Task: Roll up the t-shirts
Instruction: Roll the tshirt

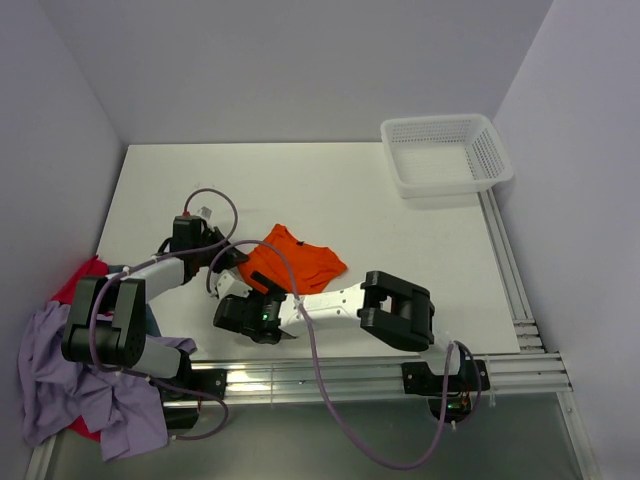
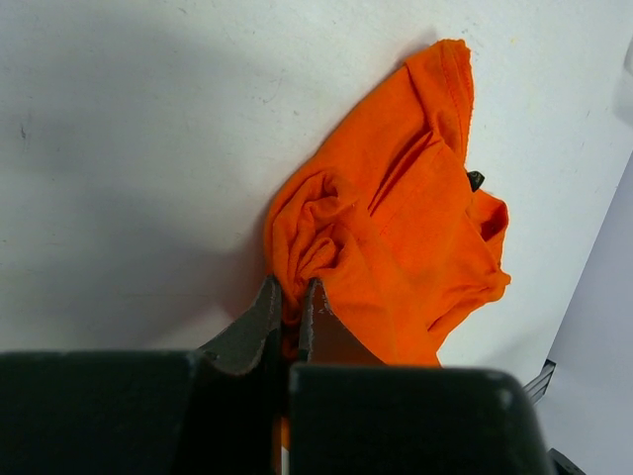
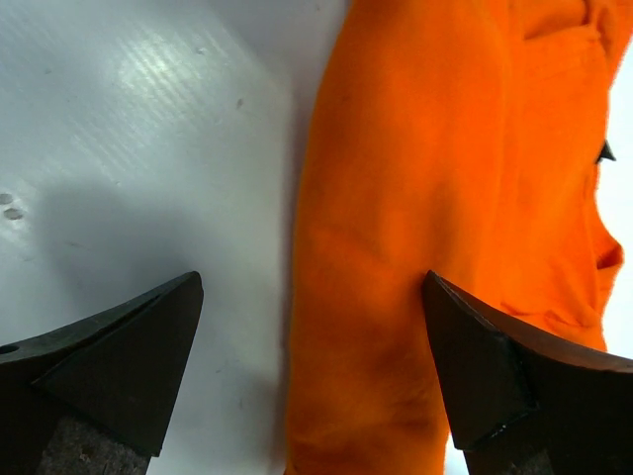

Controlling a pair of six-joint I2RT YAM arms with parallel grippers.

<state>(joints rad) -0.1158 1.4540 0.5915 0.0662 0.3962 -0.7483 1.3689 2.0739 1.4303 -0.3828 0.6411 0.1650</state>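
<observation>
Here, the orange t-shirt (image 1: pixel 315 262) lies crumpled, lengthwise left-to-right.

place: robot lab cell | shown by: white table (image 1: pixel 300 190), bare grey walls (image 1: pixel 300 60), aluminium rails (image 1: pixel 350 375)

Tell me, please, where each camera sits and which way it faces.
Top external: above and behind the bases, looking down on the table, basket, orange shirt and shirt pile; left arm and right arm show.
Left wrist: on the left wrist, looking along the left fingers, shut on the shirt's bunched edge.
Right wrist: on the right wrist, looking down between the open right fingers at the shirt's edge and the table.
Shared: all three show the orange shirt.
</observation>
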